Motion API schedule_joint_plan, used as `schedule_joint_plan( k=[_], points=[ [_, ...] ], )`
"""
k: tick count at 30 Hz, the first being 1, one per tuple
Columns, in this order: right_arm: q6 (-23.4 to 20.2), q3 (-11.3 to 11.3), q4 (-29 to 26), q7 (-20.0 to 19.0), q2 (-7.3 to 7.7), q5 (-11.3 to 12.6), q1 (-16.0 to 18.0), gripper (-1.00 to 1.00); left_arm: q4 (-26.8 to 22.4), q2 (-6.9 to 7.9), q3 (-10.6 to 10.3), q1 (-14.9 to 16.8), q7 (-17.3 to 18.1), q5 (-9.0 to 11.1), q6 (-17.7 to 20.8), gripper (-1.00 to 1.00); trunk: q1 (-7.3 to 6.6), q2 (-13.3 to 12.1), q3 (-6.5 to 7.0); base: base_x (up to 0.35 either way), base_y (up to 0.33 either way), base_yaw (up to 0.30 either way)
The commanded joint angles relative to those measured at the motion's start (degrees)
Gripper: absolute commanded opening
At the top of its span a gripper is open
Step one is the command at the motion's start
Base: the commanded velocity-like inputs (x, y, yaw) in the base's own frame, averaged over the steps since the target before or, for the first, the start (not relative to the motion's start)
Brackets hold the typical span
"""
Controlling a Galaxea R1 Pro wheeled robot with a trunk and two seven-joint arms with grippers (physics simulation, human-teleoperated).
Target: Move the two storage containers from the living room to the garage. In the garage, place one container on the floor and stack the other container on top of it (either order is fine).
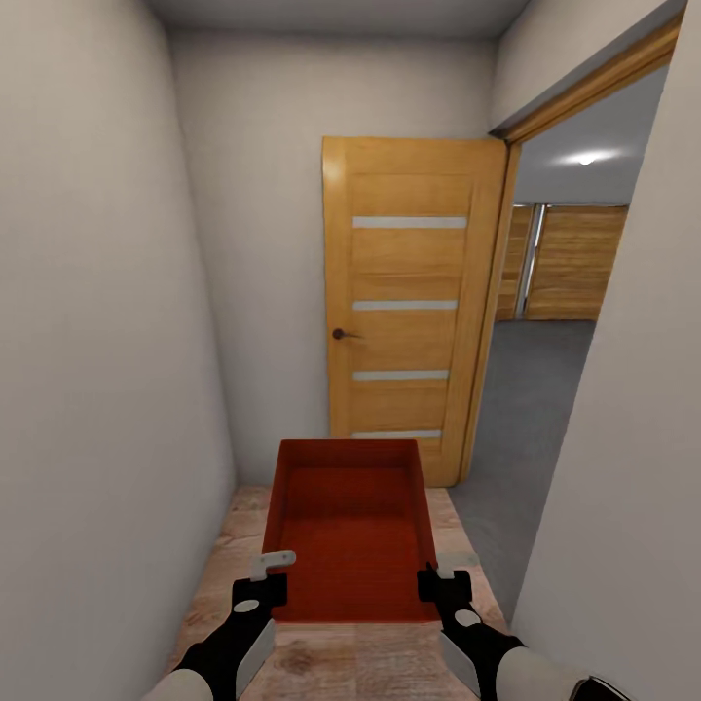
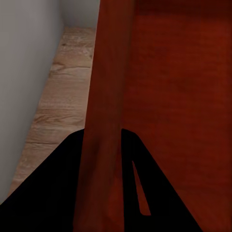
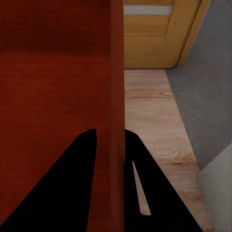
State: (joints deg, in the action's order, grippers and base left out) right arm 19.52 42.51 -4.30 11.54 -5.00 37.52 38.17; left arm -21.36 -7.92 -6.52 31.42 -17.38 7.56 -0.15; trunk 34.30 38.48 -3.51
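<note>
In the hallway, at 12 o'clock from the robot: the storage container is being carried level above the wood-plank floor, long axis pointing ahead.
Left gripper: is clamping the container's 9 o'clock wall, fingers closed to the wall's thickness.
Right gripper: is pinching the 3 o'clock wall likewise.
Reach: both arms are equally near.
Heading: the garage floor is lying at 1 o'clock, past the open door.
</note>
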Motion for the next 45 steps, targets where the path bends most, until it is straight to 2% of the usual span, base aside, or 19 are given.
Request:
schedule_joint_plan(
  k=[1, 13, 45],
  points=[
    [1.14, -3.28, -0.18, -0.15, 0.42, -0.51, 0.06, -1.00, 0.03, 2.77, 0.63, 0.04, -0.37, 1.23, -0.01, -1.00, 0.05, 0.09, -0.10, 0.322, 0.000, 0.000],
    [1.21, -3.28, -0.18, -0.15, 0.38, -0.52, 0.06, -1.00, -0.09, 2.73, 0.63, 0.04, -0.37, 1.23, -0.06, -1.00, 0.05, 0.09, 0.19, 0.318, 0.103, -0.178],
    [1.21, -3.31, -0.18, -0.20, 0.42, -0.51, 0.06, -1.00, -0.35, 3.17, 0.63, 0.04, -0.37, 1.33, -0.11, -1.00, 0.05, 0.09, 1.23, 0.287, 0.244, -0.269]
  ],
)
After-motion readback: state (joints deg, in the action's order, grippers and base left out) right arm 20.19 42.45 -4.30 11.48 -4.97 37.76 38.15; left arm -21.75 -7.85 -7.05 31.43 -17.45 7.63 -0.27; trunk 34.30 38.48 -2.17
